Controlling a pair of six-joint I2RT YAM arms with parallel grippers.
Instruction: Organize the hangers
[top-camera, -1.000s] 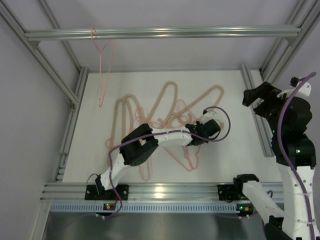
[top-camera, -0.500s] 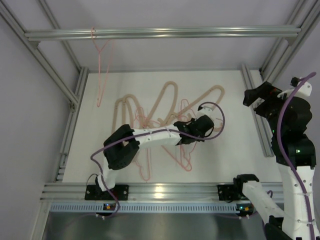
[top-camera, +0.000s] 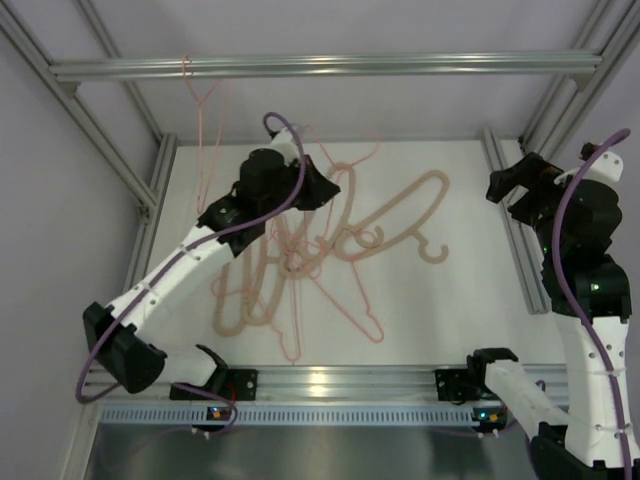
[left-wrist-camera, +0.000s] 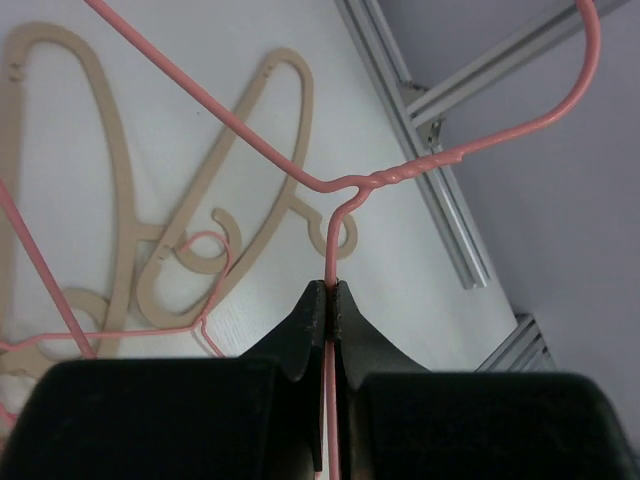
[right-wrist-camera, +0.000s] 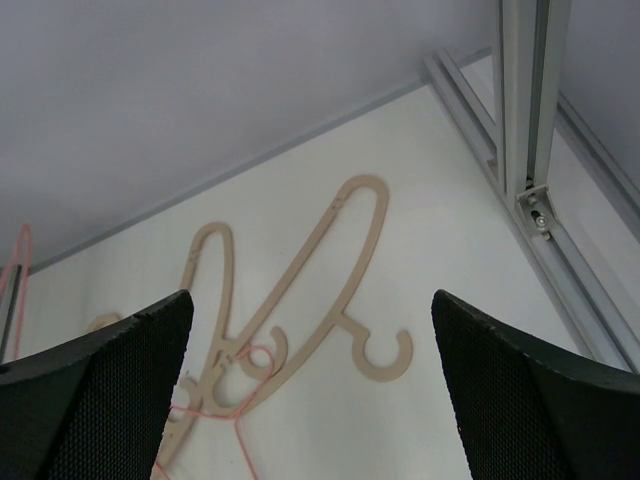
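The left gripper (left-wrist-camera: 328, 300) is clamped on a pink wire hanger (left-wrist-camera: 400, 172) just under its twisted neck, holding it above the beige hangers (left-wrist-camera: 118, 200) on the table, while the right gripper (right-wrist-camera: 312, 345) hangs wide open and empty; this looks like the carrying step, and next the hook needs catching over the rail (top-camera: 400, 65) ahead.

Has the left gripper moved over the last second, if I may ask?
Yes; the left gripper, gripping a pink hanger, moved left, away from the near rail.
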